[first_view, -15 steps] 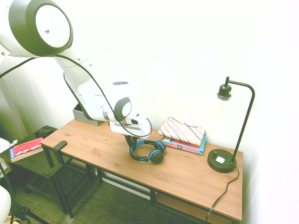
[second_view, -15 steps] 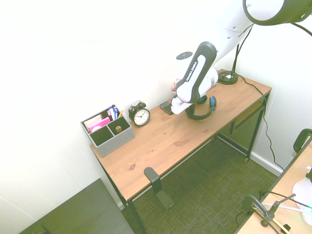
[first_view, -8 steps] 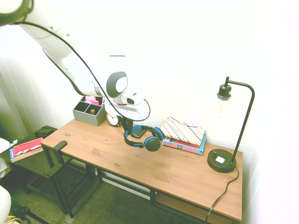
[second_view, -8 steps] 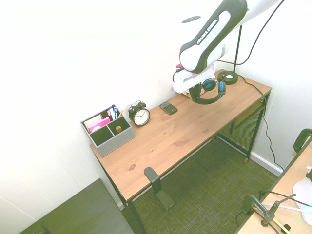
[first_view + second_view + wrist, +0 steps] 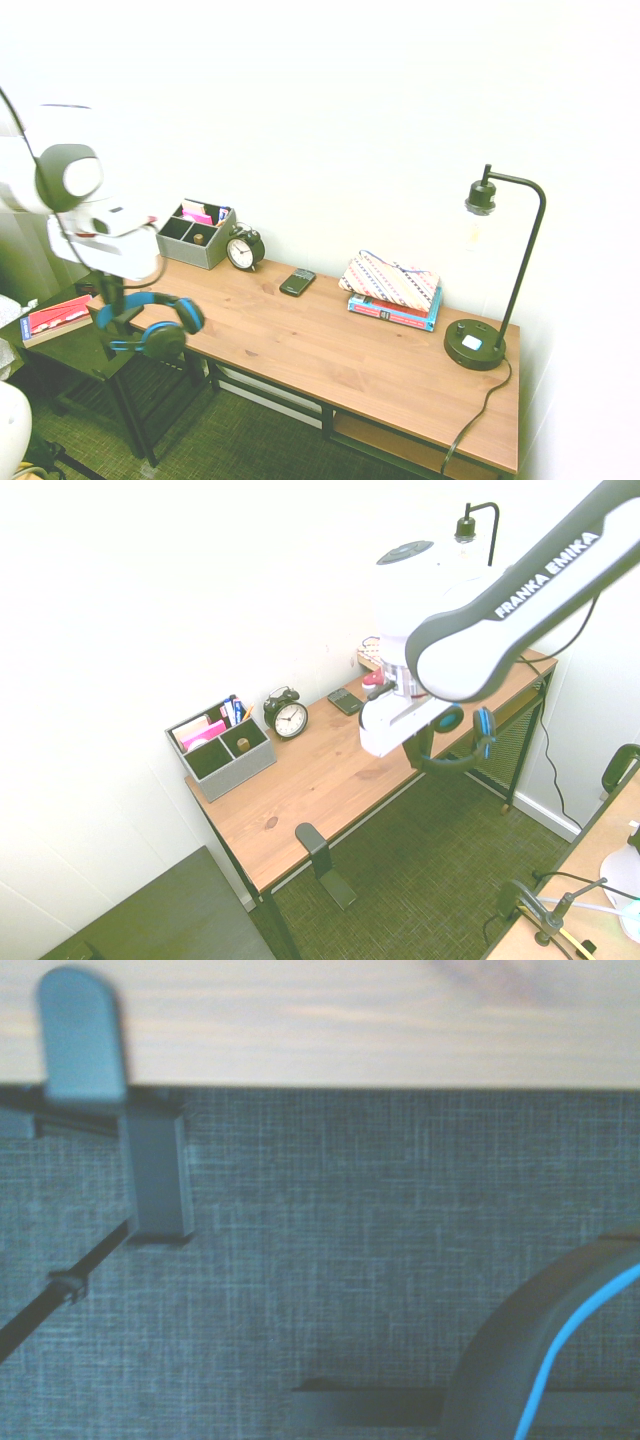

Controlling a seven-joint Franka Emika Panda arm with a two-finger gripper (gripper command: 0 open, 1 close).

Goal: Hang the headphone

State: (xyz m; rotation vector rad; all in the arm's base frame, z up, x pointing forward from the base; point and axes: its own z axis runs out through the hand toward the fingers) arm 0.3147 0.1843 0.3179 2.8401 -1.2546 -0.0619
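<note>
The headphone [image 5: 152,322], with a blue headband and black ear cups, hangs in the air off the wooden desk's [image 5: 330,345] front edge, near its left end. My gripper [image 5: 106,305] is shut on its headband. In the second exterior view the headphone [image 5: 462,742] dangles under the gripper [image 5: 418,752] over the floor, to the right of the black hook [image 5: 316,848] clamped to the desk's front edge. The wrist view shows that hook [image 5: 82,1038] at the desk edge and a curve of the headband [image 5: 545,1355].
Along the desk's back stand a grey organizer [image 5: 195,235], an alarm clock [image 5: 243,250], a small black phone [image 5: 297,283], a patterned pouch on books [image 5: 392,288] and a black lamp [image 5: 478,342]. A low side table with a red book [image 5: 58,318] stands at the left.
The arm swung from above the desk's middle to beyond its front edge near the hook end, carrying the headphone along. The gripper stayed shut.
</note>
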